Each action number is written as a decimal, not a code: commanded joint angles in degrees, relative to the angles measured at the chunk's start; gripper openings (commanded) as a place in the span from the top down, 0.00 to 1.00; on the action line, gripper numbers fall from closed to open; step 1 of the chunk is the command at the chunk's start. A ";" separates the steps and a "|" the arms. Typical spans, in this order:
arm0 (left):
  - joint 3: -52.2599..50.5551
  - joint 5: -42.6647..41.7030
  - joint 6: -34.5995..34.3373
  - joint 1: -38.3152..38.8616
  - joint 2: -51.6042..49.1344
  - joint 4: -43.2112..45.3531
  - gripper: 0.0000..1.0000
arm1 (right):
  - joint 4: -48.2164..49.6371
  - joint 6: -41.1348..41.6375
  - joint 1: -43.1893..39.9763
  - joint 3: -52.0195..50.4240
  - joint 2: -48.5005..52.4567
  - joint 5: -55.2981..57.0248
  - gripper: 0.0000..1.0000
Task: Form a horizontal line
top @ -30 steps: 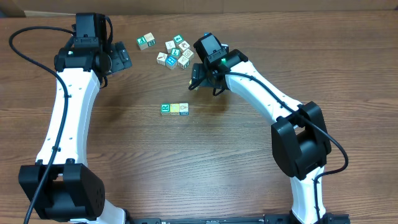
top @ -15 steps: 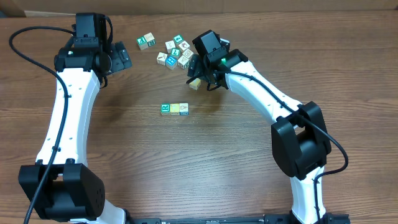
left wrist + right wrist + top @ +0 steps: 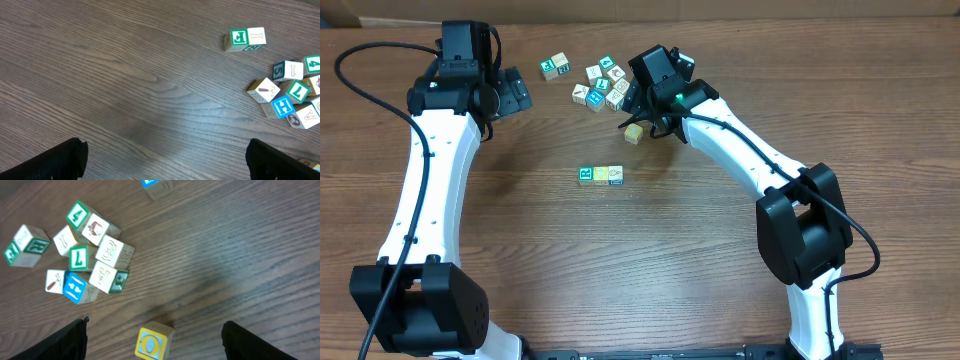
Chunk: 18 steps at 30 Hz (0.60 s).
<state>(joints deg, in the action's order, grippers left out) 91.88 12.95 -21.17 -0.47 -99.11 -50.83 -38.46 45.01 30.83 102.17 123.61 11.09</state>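
Three-cube row, long axis left-right.

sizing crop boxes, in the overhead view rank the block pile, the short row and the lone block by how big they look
1. block pile, widest spread
2. short row
3. lone block
All lie on the table at a similar distance from the camera, so the order is clear, with no ties.

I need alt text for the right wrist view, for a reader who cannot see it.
A small block with a yellow face lies on the wooden table between the open jaws of the right gripper, touching neither. A cluster of lettered blocks sits at upper left.
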 commanded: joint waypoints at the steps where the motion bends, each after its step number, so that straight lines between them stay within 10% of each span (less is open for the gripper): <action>1: 0.11 0.96 0.22 0.11 -0.15 0.09 0.00 | 1.01 0.44 0.26 -0.61 0.63 1.33 0.18; 18: 0.11 0.96 0.22 0.11 -0.15 0.09 0.01 | 6.29 4.50 4.83 -0.59 10.10 2.80 0.35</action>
<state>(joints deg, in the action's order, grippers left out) 91.88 12.93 -21.17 -0.47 -99.11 -50.81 -32.23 48.31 35.11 101.73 133.47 12.34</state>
